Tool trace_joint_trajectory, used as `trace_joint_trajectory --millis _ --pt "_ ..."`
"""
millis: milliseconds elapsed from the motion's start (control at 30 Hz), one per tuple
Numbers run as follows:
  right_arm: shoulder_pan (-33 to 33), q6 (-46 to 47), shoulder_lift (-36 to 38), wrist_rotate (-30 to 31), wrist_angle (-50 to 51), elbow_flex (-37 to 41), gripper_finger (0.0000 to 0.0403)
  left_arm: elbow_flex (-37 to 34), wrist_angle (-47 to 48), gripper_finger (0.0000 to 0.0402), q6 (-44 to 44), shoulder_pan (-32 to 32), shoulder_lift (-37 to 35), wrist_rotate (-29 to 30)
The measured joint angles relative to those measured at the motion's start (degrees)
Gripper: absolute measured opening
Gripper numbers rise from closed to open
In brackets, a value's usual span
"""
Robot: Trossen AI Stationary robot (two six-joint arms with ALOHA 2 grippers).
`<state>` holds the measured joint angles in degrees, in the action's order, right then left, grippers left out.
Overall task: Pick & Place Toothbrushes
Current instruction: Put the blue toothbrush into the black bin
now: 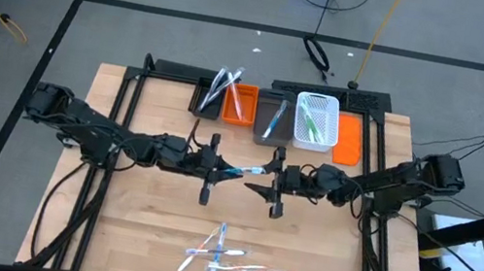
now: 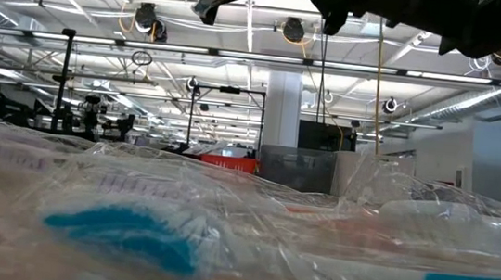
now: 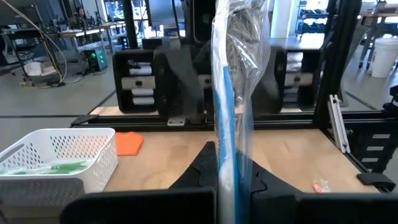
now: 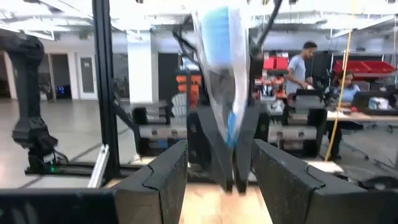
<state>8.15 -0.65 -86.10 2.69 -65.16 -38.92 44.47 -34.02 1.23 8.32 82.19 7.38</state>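
spanning the middle of the scene is a pale wooden table (image 1: 149,219) in a black frame, set on a grey floor crossed by dark tape lines; the low view looks through crinkled clear wrappers into a large hall with ceiling lights, and the right wrist view shows two people at benches far behind.

along the table's far edge stand four bins: a dark bin (image 1: 212,96), an orange bin (image 1: 241,104), a second dark bin (image 1: 270,121) and a white basket (image 1: 316,120), with a flat orange lid (image 1: 349,140) beside the basket. each bin holds toothbrushes; their number cannot be told. a loose pile of about six wrapped toothbrushes (image 1: 233,265) lies near the table's front edge, well clear of both sets of fingers.

one blue toothbrush in a clear wrapper (image 1: 251,171) lies with its long axis running from arm to arm, one end at each gripper. the left gripper (image 1: 215,167) is clenched on its handle end. the right gripper (image 1: 273,174) has its fingers spread, the wrapper's other end sitting between them; whether they touch it cannot be told.
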Motion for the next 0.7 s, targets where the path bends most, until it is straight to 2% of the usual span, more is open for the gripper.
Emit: trace_joint_trajectory --millis 233,700 --pt "0.04 -0.10 0.10 -1.48 -3.40 -0.02 0.0171 0.00 0.00 0.0003 0.02 0.00 0.00 0.02" --pt "-0.01 -1.22 0.02 -2.99 -2.70 -2.90 0.0171 0.00 -0.22 0.0003 0.10 0.04 0.00 0.01"
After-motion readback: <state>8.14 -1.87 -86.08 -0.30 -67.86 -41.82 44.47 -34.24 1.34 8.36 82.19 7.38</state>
